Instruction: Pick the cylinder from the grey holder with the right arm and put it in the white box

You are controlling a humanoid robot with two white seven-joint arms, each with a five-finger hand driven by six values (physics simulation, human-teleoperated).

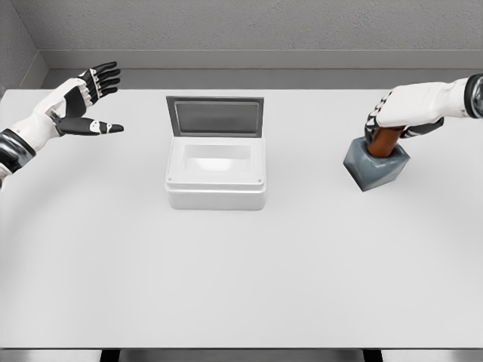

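A brown cylinder (384, 142) stands tilted in the grey holder (376, 167) at the right of the table. My right hand (398, 113) reaches in from the right edge, and its fingers are curled around the cylinder's upper part, hiding its top. The white box (216, 175) sits left of the middle with its grey lid (216, 116) standing open at the back; its inside is empty. My left hand (89, 102) hovers at the far left with fingers spread, holding nothing.
The white table (241, 286) stretches wide in front of the box and holder. A grey wall runs along the far edge of the table.
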